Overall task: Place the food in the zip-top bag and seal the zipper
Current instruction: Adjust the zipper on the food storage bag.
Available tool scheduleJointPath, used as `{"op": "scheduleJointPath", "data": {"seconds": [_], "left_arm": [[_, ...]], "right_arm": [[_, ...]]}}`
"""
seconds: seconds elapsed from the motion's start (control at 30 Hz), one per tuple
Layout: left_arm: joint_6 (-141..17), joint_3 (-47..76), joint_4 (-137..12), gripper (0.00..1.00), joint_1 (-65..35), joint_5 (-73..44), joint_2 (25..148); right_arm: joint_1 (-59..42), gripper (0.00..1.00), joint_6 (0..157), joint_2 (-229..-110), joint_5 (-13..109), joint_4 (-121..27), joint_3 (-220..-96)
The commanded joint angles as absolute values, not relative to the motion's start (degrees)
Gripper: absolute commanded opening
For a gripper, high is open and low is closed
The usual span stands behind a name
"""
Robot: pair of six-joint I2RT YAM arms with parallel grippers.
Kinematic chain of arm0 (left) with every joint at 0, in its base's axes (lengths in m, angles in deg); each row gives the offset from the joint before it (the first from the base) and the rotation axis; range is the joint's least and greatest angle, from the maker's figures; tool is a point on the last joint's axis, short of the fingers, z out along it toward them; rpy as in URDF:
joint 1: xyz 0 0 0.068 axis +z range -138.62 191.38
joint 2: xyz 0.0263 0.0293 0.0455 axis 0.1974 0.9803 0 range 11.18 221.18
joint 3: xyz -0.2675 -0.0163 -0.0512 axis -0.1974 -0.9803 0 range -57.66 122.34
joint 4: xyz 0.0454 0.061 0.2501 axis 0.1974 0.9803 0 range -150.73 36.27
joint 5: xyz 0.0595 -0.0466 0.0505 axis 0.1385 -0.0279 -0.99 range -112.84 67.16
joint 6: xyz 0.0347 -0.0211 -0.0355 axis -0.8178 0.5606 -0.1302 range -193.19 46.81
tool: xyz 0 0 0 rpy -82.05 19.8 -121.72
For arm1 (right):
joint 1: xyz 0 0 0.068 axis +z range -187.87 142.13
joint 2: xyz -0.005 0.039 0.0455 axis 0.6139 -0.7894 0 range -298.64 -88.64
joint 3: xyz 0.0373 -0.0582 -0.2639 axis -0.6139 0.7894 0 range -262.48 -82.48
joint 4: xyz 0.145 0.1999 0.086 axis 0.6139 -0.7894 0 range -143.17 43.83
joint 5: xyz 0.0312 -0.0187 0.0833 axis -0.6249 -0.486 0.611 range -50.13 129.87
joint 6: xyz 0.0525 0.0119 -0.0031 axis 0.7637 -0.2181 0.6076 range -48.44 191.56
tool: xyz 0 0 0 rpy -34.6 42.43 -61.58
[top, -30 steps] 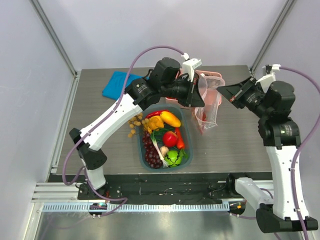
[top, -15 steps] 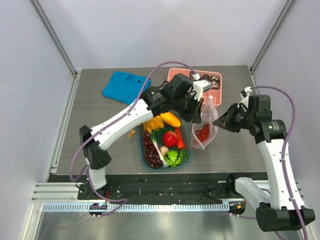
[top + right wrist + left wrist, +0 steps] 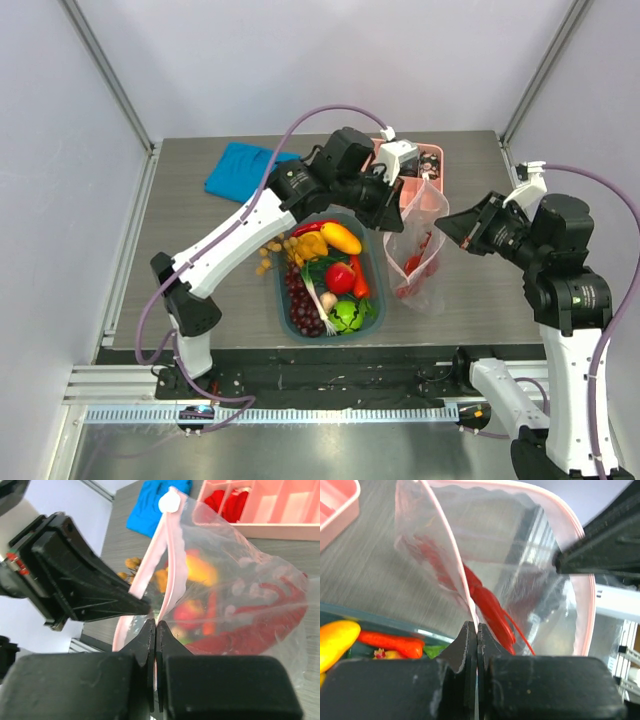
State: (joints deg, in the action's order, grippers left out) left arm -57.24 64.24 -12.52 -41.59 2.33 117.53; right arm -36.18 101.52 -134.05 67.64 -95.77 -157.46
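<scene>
The zip-top bag (image 3: 421, 250) hangs off the table between both grippers, to the right of the teal tub. My left gripper (image 3: 402, 222) is shut on the near lip of the bag's mouth (image 3: 477, 629). My right gripper (image 3: 441, 237) is shut on the opposite lip (image 3: 156, 626). The pink zipper (image 3: 167, 565) bows open between them, its white slider (image 3: 169, 502) at the far end. A red lobster (image 3: 485, 600) lies inside the bag (image 3: 414, 263). The rest of the food, including yellow fruit (image 3: 341, 237), a carrot (image 3: 390, 642) and a green ball (image 3: 347, 315), lies in the tub.
The teal tub (image 3: 281, 285) stands at the table's middle, near the front. A pink divided tray (image 3: 432, 160) sits behind the bag, with red pieces in it (image 3: 227, 502). A blue cloth (image 3: 243, 168) lies at the back left. Small tan pieces (image 3: 268, 250) lie left of the tub.
Both arms lowered the bag from near the pink tray toward the front, then lifted it a little and moved apart. The bag's mouth now stands wider.
</scene>
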Motion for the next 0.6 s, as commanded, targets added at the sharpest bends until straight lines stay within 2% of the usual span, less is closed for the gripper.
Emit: {"op": "scheduleJointPath", "data": {"seconds": [0.0,0.13,0.23,0.4,0.57], "left_arm": [[-59.5,63.2,-9.0,0.00,-41.1,3.8,115.5],[-56.8,55.3,-11.3,0.00,-38.3,7.5,113.9],[-56.2,53.9,-14.0,0.11,-35.8,12.6,113.8],[-55.9,52.4,-15.7,0.44,-32.7,14.7,112.0],[-58.9,38.6,-23.5,0.76,-25.4,15.7,102.8]], "right_arm": [[-36.3,0.01,99.0,-135.5,64.0,-97.4,-157.4],[-36.3,0.01,98.8,-134.6,63.9,-97.8,-156.1],[-36.3,0.01,99.9,-133.5,65.1,-95.9,-153.6],[-36.3,0.01,100.8,-132.5,65.4,-94.5,-152.0],[-36.4,0.01,101.9,-132.6,65.4,-93.2,-152.3]]}}
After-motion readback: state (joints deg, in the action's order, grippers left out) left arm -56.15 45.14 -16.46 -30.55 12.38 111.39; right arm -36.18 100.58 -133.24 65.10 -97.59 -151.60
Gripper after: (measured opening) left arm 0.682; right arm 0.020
